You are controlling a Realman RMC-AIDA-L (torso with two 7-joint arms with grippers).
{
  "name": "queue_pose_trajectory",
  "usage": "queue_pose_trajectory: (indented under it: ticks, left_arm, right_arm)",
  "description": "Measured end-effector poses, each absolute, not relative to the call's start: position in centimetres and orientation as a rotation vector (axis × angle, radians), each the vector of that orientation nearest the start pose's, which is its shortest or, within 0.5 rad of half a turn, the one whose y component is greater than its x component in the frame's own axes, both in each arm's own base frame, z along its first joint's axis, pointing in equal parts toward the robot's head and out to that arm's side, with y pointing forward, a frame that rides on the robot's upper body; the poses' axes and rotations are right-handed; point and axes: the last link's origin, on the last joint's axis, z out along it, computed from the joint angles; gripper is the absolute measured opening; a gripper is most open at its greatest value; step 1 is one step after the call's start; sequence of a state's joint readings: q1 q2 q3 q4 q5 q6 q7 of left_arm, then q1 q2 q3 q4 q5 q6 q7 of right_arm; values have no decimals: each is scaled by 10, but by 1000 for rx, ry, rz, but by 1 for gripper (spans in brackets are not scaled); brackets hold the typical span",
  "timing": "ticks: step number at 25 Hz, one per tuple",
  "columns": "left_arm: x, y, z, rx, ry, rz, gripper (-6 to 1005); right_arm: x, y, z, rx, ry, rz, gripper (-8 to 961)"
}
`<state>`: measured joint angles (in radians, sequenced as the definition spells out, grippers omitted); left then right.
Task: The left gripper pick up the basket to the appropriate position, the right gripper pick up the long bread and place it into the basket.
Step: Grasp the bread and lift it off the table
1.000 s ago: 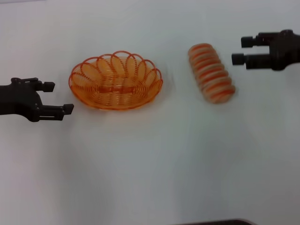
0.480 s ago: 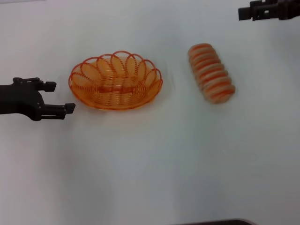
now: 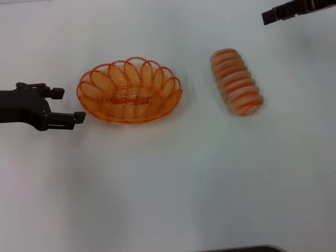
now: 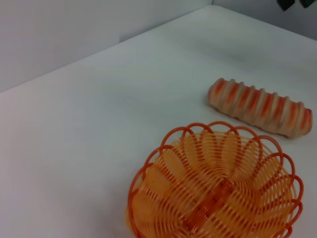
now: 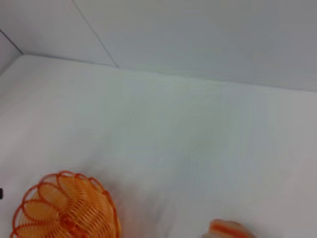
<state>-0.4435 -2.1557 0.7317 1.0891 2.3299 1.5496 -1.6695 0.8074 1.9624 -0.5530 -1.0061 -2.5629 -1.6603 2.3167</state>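
The basket (image 3: 129,90) sits empty on the white table (image 3: 168,184). The left gripper (image 3: 67,105) is just beside its left end, fingers spread open, not touching it. The long bread (image 3: 237,81) lies well to the basket's right. The right gripper (image 3: 270,17) is far beyond the bread; can't tell if it's open.

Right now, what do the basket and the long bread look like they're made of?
Basket: looks like glossy orange plastic or coated wire; thin looped strands, see-through rim, spiral base. Which of the two, I cannot tell.
Long bread: probably a soft or foam replica rather than real bread; matte tan surface, even orange stripes, regular ridged segments.
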Motion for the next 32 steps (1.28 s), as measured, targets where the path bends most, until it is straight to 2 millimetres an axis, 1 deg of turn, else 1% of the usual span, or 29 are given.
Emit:
queue_pose_trajectory:
  ticks: [3,6,9,15,17,18,23,29,32]
  left_arm:
    - [-277,324,27,-2692,-730,-181,859]
    - [-276,325,27,-2690,-728,-180,859]
    - [-276,325,26,-2689,-729,-180,859]
    - [-278,323,24,-2686,-742,-184,858]
    - [-279,324,23,-2684,-749,-184,858]
    - [-279,324,22,-2682,-752,-184,858]
    - [-279,325,22,-2675,-765,-188,858]
    - [-279,325,20,-2672,-775,-200,857]
    - [-279,325,20,-2671,-777,-201,856]
  right_arm:
    - [210,410,97,-2441,1302,18,733]
    - [200,414,86,-2448,1276,-153,735]
    - [191,417,79,-2423,1291,-229,736]
    - [182,422,74,-2357,1362,-229,739]
    - [182,425,74,-2308,1386,-242,740]
    - [182,428,74,-2253,1410,-246,740]
    - [179,431,72,-2215,1438,-236,888]
    - [173,431,66,-2195,1473,-248,952]
    - [170,431,63,-2189,1489,-247,953]
